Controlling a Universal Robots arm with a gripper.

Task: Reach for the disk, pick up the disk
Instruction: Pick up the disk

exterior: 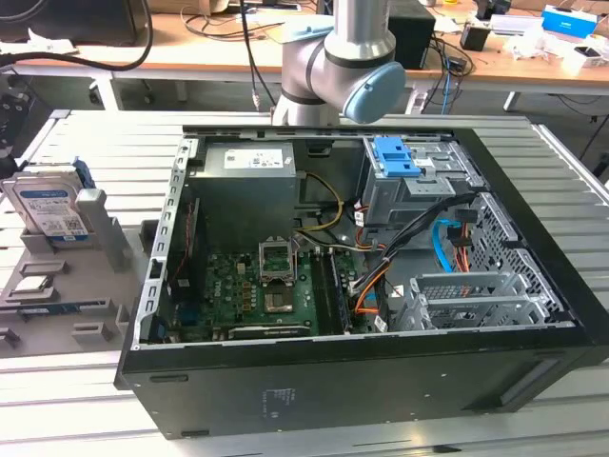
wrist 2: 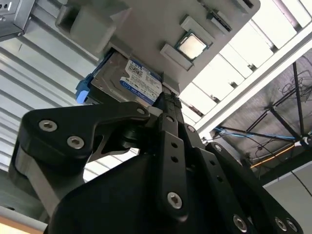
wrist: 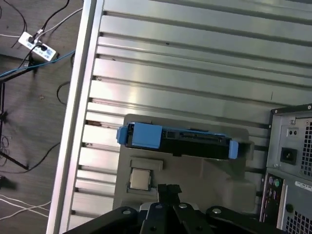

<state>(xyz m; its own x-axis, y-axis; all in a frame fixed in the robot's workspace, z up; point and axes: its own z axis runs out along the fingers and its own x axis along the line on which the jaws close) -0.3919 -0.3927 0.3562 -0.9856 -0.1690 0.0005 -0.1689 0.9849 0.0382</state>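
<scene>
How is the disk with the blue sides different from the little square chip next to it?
The disk stands on its edge in the grey holder; the chip lies flat. The disk is much bigger than the chip. The disk has blue side rails and a white-and-blue label; the chip is a plain silver square. Both sit in the same grey holder.

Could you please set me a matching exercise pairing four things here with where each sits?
Things:
1. silver-grey metal hard disk with blue side rails
2. small square silver processor chip
3. blue plastic latch piece
4. black computer case
Places:
A. on the drive cage inside the case
B. lying open on the slatted metal table
C. standing on edge in the grey plastic holder
D. flat in a recess of the holder
Pairs: 1-C; 2-D; 3-A; 4-B
</scene>
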